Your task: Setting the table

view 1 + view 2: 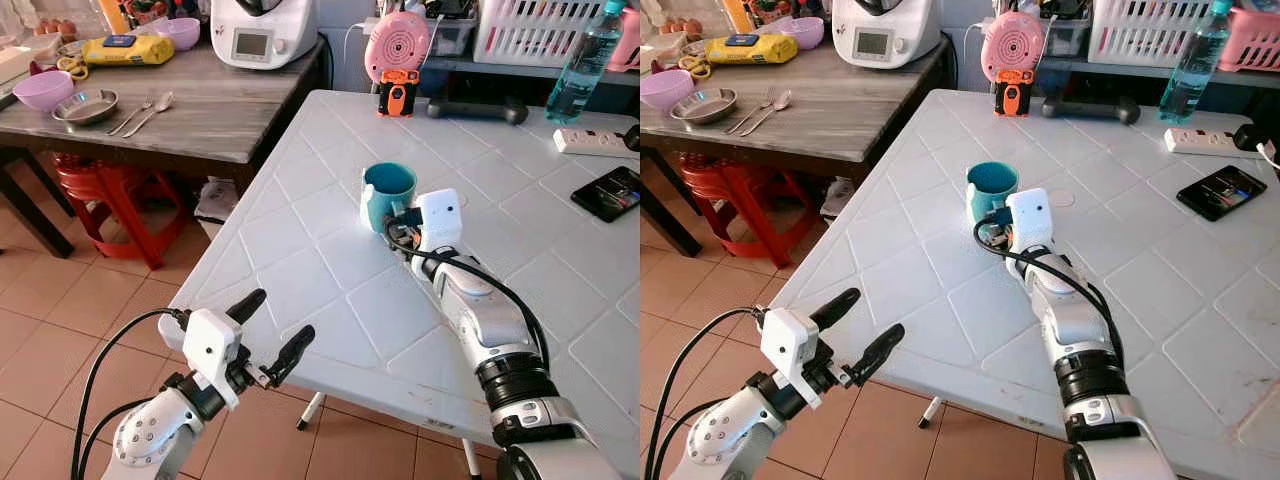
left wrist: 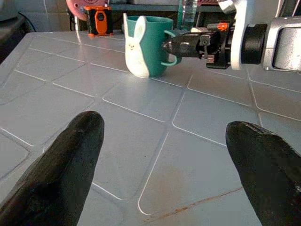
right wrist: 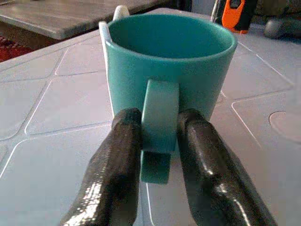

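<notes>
**Right gripper clamped on the mug's handle**

We see a teal mug standing upright on the white tiled table, roughly in the middle of its near half. It carries a white rabbit figure on the side away from its handle. Our right gripper reaches across the tabletop from the near right, its two black fingers closed narrowly on the handle, one on each side and touching it.

Our left gripper hangs at the table's near left edge, fingers spread wide and holding nothing, pointed toward the mug.

At the far edge of the white table we make out an orange and black device, a water bottle, a power strip and, to the right, a phone. On the grey wooden table at far left lie a purple bowl, a metal dish and cutlery.
</notes>
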Robot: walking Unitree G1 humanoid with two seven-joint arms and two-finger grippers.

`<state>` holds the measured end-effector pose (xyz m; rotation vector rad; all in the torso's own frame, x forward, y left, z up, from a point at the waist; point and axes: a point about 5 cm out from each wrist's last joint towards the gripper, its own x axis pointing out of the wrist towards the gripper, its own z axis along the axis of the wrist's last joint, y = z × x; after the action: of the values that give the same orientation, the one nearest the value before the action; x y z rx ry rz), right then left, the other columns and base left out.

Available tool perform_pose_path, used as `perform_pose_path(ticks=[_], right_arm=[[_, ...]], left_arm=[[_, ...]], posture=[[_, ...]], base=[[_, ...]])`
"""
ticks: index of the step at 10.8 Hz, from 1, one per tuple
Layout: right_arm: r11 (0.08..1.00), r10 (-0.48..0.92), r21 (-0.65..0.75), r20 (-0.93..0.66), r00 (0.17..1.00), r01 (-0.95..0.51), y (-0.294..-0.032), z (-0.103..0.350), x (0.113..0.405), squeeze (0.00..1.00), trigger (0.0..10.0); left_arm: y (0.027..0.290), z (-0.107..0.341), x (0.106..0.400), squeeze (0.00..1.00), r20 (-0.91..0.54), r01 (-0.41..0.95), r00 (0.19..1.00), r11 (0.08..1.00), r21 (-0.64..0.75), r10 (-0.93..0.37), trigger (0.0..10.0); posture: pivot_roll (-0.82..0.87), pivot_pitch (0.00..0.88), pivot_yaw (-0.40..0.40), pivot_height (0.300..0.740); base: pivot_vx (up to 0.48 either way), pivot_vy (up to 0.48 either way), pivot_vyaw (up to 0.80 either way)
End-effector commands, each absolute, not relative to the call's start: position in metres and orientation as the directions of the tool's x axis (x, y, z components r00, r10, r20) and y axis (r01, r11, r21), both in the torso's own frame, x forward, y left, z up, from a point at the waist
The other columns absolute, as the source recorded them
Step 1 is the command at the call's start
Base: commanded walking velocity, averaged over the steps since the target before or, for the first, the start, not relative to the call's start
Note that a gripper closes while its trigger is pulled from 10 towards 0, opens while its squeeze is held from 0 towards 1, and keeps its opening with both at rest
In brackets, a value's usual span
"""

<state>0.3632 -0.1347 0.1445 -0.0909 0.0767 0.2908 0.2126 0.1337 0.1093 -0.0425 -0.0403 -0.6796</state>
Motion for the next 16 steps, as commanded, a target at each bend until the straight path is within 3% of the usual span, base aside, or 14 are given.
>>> perform_pose_path(ticks=[1,6,8,9,10,14,16], right_arm=[[0.956,0.276,-0.077,-0.076,0.958,-0.282,-0.135,0.147,0.365,0.00,0.0],[0.958,0.270,-0.081,-0.061,0.961,-0.274,-0.135,0.146,0.364,0.00,0.0],[0.970,0.234,-0.083,0.035,0.972,-0.230,-0.142,0.159,0.356,0.00,0.0],[0.974,0.210,-0.108,0.095,0.973,-0.200,-0.148,0.168,0.346,0.00,4.5],[0.987,0.150,-0.081,0.138,0.979,-0.140,-0.157,0.173,0.333,0.00,10.0],[1.000,-0.026,-0.014,0.120,0.992,0.028,-0.177,0.162,0.294,0.00,10.0],[0.999,-0.047,-0.016,0.100,0.994,0.049,-0.180,0.159,0.285,0.00,10.0]], left_arm=[[0.135,0.110,0.213,0.00,0.045,0.629,0.777,0.777,-0.012,-0.628,10.0],[0.136,0.107,0.217,0.00,0.043,0.623,0.782,0.782,-0.005,-0.622,10.0],[0.134,0.113,0.226,0.00,0.080,0.623,0.779,0.782,0.014,-0.622,10.0],[0.138,0.119,0.238,0.00,0.097,0.593,0.798,0.804,0.040,-0.594,10.0],[0.147,0.121,0.254,0.00,0.104,0.511,0.851,0.857,0.058,-0.514,10.0],[0.167,0.121,0.290,0.00,0.095,0.256,0.960,0.963,0.079,-0.263,10.0],[0.164,0.117,0.293,0.00,0.095,0.299,0.947,0.951,0.084,-0.306,10.0]], posture=[[0.02,0.059,0.048,0.740],[0.02,0.038,0.044,0.740],[0.03,0.000,0.033,0.740],[0.02,0.000,0.031,0.740],[0.01,0.000,0.032,0.740],[-0.05,0.000,0.068,0.740],[-0.06,0.000,0.075,0.740]], base=[[0.000,0.000,0.00],[0.000,0.000,0.00],[0.000,0.000,0.00],[0.000,0.000,0.00],[0.000,0.000,0.00],[0.000,0.000,0.00],[0.000,0.000,-0.80]])
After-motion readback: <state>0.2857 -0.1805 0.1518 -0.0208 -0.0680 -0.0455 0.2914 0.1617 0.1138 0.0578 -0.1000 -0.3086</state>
